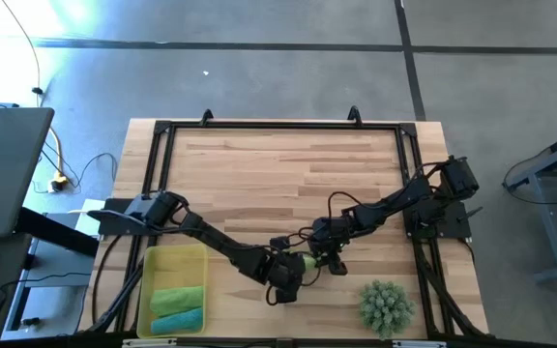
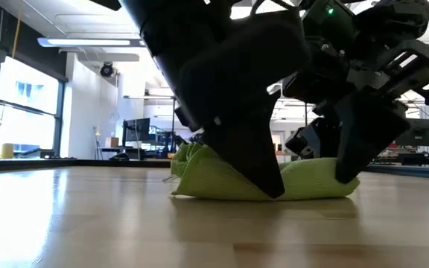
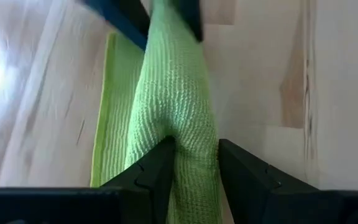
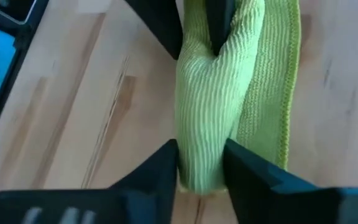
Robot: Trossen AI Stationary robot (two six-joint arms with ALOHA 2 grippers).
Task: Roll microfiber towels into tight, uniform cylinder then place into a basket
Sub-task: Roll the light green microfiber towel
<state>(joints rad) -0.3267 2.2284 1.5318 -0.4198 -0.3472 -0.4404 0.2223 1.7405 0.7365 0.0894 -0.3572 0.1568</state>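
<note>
Both arms are working the same lime green towel (image 2: 263, 182) right now, down near the front edge of the table (image 1: 278, 164). The left gripper (image 3: 194, 171) is clamping one end of the half-made roll, cloth squeezed between its two fingers, and the right gripper (image 4: 201, 165) is sitting at the other end with the roll filling the gap between its jaws. Whether the right one is really squeezing or just letting go, I honestly can't tell; the cloth is touching both its fingers either way.

If you ask me, the trick at this step is keeping the two ends turning together so the roll isn't coning out. There's a loose flat flap lying just beside the jaws on the outer side, and that needs winding in before both let go, or it's going to spring open. I'd keep one gripper clenched while the other is re-gripping, never both off at once.

The basket (image 1: 153, 266) is sitting well off to the left gripper's side, already holding a green roll (image 1: 177, 298) and a blue one (image 1: 177, 320). A spiky fake plant (image 1: 387, 305) is sitting near the right gripper's side, so swing wide of it.

Labels or writing: nothing readable anywhere.
</note>
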